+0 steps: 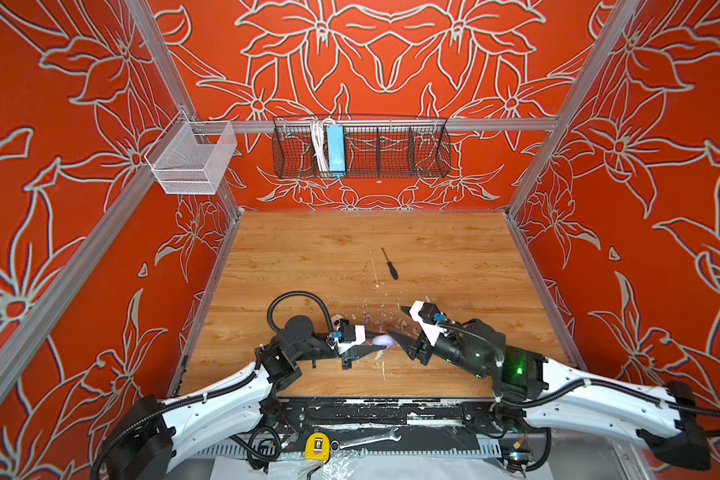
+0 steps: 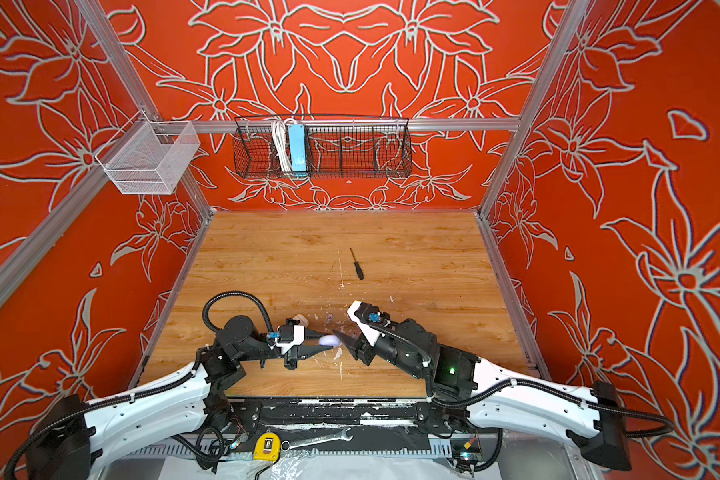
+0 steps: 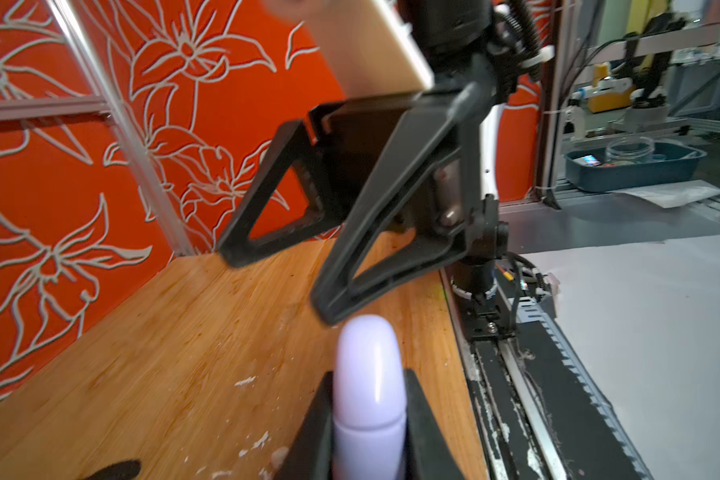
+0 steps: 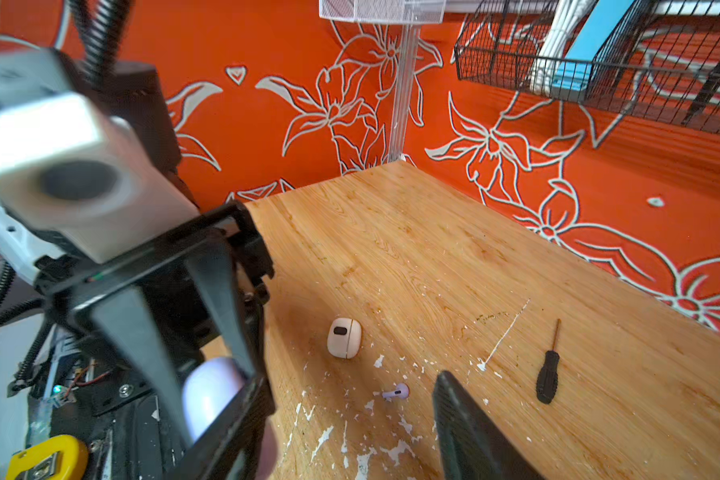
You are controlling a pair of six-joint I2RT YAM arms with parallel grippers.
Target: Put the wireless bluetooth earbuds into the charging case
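Step looks like case opening, not insertion yet. Left pincer (image 1: 378,343) is clamped on the lavender charging case (image 3: 368,374), which seems lifted off the counter (image 1: 350,249). The lid seam shows and the lid looks shut. Right pincer (image 3: 279,286) has its jaws spread and grips nothing; one fingertip hangs just beside the case's rounded end, contact or not cannot tell. Next move, my guess: right fingertip has to catch the lid edge at the seam and flip it back while the left keeps a firm clamp. The shell is smooth and rounded, so a slip or twist in the grip is likely if pushed off-centre. After that comes a fine pinch on an earbud. Only one is clear: lavender earbud (image 4: 396,392), loose on the counter just beyond the lavender case, toward the back wall. Other earbuds not made out among the white flecks. Containers: lavender case contents hidden. Cream charging case (image 4: 344,337) lies on the counter near the lavender case on the back-wall side; it also looks shut, contents hidden. Black screwdriver (image 4: 547,374) lies well beyond the lavender case. On the wall far behind the lavender case, black wire basket (image 1: 391,160) holds a blue power strip (image 1: 334,149) with coiled white cable. White mesh basket (image 1: 192,166) shows nothing inside.
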